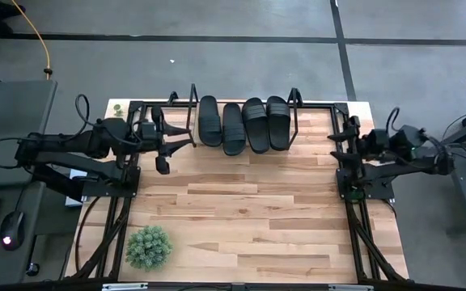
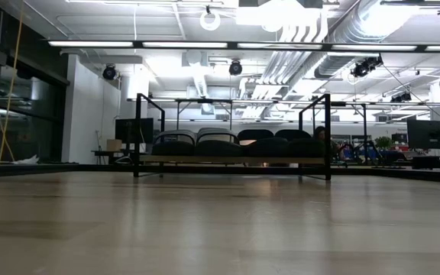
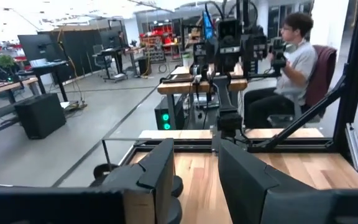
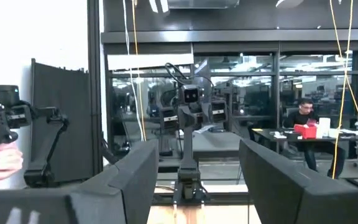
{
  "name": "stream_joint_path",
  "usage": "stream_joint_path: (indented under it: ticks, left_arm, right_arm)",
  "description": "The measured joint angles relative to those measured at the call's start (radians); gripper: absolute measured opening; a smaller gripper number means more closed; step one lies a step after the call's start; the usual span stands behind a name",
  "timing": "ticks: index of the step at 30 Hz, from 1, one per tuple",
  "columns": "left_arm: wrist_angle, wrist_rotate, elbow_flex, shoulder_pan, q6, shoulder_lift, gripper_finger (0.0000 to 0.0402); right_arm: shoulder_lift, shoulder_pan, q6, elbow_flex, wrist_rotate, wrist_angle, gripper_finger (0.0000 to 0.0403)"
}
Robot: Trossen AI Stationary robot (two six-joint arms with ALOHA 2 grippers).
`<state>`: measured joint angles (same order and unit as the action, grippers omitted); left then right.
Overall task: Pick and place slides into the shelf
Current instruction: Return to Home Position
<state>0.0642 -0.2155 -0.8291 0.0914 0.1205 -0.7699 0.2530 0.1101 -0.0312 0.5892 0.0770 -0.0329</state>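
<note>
All four slides are being held side by side on the shelf; seemingly none is left. The left gripper, just beside its left end, and the right gripper, near its right end, are being held empty, the left one mostly closed and the right one spread.

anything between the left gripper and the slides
Only the left wire end frame of the shelf stands between the mostly closed left gripper and the four slides, which already lie on it.

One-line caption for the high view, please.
Four slides side by side on the shelf at the far edge of the table; left tool mostly closed and right tool open, empty, at its sides.
</note>
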Motion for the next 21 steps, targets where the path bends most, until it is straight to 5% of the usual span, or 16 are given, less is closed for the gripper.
stream_joint_path:
  ticks: [8,21]
  left_arm:
    - [-0.177,0.037,0.222,0.000,-0.031,0.117,0.0111]
    - [-0.305,0.050,0.431,0.000,-0.048,0.258,0.0111]
  right_arm:
    - [-0.103,0.000,-0.038,-0.215,0.000,0.260,0.0213]
    - [-0.131,0.000,-0.011,-0.337,-0.005,0.321,0.0213]
